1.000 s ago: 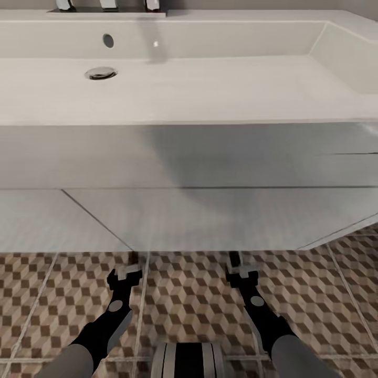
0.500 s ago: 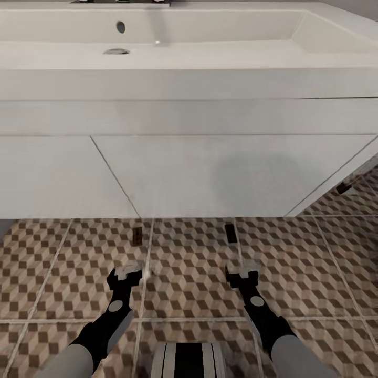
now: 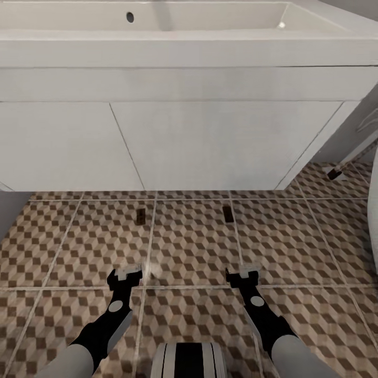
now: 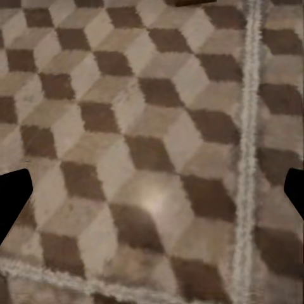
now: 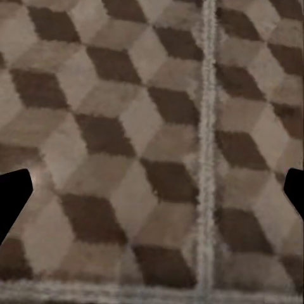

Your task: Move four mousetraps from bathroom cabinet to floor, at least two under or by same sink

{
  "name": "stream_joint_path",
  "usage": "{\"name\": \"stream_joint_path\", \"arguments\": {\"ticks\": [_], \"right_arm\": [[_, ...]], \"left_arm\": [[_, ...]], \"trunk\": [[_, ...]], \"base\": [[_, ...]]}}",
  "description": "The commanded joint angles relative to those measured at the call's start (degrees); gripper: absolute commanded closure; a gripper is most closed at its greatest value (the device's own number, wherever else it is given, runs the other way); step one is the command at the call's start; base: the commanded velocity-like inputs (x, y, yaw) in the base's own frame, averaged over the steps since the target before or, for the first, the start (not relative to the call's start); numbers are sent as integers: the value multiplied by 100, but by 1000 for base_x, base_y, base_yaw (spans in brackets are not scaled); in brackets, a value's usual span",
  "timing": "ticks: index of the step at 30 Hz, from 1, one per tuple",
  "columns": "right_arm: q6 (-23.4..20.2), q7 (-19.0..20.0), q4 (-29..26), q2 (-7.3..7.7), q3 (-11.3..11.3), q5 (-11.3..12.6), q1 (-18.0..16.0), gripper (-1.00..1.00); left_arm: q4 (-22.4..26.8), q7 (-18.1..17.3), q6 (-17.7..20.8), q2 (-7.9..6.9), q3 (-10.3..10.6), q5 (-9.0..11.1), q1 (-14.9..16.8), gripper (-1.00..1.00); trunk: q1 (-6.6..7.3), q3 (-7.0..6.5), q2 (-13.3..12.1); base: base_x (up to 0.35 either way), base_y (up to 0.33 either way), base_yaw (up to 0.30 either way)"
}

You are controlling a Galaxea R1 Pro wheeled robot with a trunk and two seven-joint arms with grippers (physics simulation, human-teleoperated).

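Left hand (image 3: 127,273) and right hand (image 3: 242,274) both released, fingers spread wide, nothing held, poised low over the bathroom floor (image 3: 189,247). Two mousetraps (image 3: 140,216) (image 3: 227,213) lying flat on the tiles ahead, just in front of the white sink (image 3: 210,31) cabinet base. A third small object (image 3: 333,173) right of the vanity, too small to identify. Likely step: placement done here; next, return to fetch any remaining traps. Sink basin appears empty.
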State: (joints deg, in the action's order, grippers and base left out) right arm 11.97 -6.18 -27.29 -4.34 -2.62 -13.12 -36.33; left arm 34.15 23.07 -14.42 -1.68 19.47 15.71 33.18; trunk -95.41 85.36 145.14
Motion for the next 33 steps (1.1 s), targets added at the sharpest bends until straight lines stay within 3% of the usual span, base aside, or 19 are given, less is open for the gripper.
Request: {"name": "stream_joint_path", "arguments": {"ticks": [1, 11, 33], "right_arm": [[17, -15, 7, -4, -27, -59, -2, -100], [16, -15, 13, -5, -27, -59, -2, -100], [18, -15, 13, -5, -28, -59, -3, -100]], "left_arm": [[-3, 40, -26, -8, 48, 55, 5, -100], [-8, 40, -31, -8, 48, 55, 5, -100], [-12, 40, -35, -8, 47, 55, 5, -100]], "trunk": [[5, 3, 1], [5, 3, 1], [5, 3, 1]], "base": [[-340, 0, 0], [-301, 0, 0], [-23, 0, 0]]}}
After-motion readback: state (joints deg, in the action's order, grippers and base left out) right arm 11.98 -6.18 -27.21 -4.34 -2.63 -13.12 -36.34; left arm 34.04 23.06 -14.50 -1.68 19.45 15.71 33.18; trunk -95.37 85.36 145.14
